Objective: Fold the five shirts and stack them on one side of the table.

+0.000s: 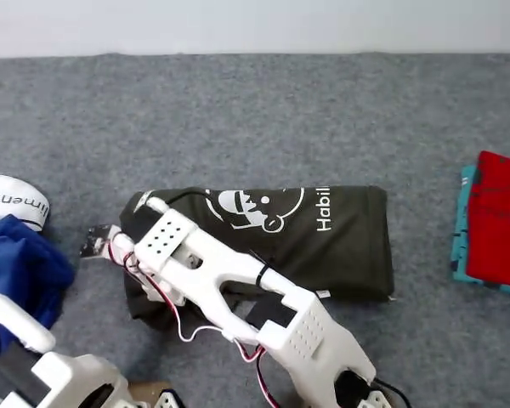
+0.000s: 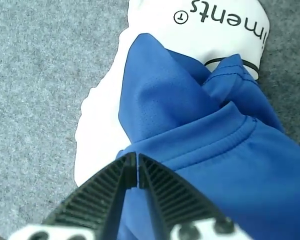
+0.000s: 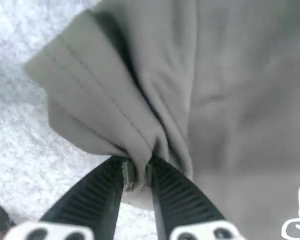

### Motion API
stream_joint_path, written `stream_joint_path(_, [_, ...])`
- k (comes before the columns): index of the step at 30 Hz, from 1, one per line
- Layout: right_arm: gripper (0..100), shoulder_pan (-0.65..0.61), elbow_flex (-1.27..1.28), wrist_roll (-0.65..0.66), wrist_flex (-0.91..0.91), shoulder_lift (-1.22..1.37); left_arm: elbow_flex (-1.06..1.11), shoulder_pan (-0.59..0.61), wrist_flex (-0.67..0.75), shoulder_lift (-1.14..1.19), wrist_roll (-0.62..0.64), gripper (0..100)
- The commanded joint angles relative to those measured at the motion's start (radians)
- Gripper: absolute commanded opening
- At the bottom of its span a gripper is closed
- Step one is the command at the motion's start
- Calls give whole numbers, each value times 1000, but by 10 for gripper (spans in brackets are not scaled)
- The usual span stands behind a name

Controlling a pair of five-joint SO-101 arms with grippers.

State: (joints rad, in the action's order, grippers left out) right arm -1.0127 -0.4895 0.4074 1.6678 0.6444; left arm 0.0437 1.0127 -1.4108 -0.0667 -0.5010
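A dark olive shirt (image 1: 323, 246) with a white print lies partly folded in the middle of the grey table. My right gripper (image 3: 138, 174) is shut on a bunched fold at that shirt's left edge (image 1: 140, 211). At the table's left edge a crumpled blue shirt (image 2: 210, 150) lies over a white shirt (image 2: 97, 130). My left gripper (image 2: 137, 169) is shut on the blue shirt's hem, above the table. At the right edge, a folded red shirt (image 1: 497, 217) lies on a folded teal shirt (image 1: 461, 238).
The left arm's white body (image 1: 34, 357) sits at the front left corner. Bare grey carpet (image 1: 263, 119) covers the table behind the olive shirt, up to a pale wall at the back.
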Motion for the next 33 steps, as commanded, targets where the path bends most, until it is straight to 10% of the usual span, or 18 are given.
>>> stream_joint_path(1, [9, 33, -112, 9, 36, -93, -44, -5, 12, -40, -2, 16])
stream_joint_path(22, [13, 248, -238, 46, -54, 35, -25, -5, 14, -40, -5, 16])
stream_joint_path(33, [245, 387, -486, 0, -47, 231, -1, -5, 12, -48, -6, 16])
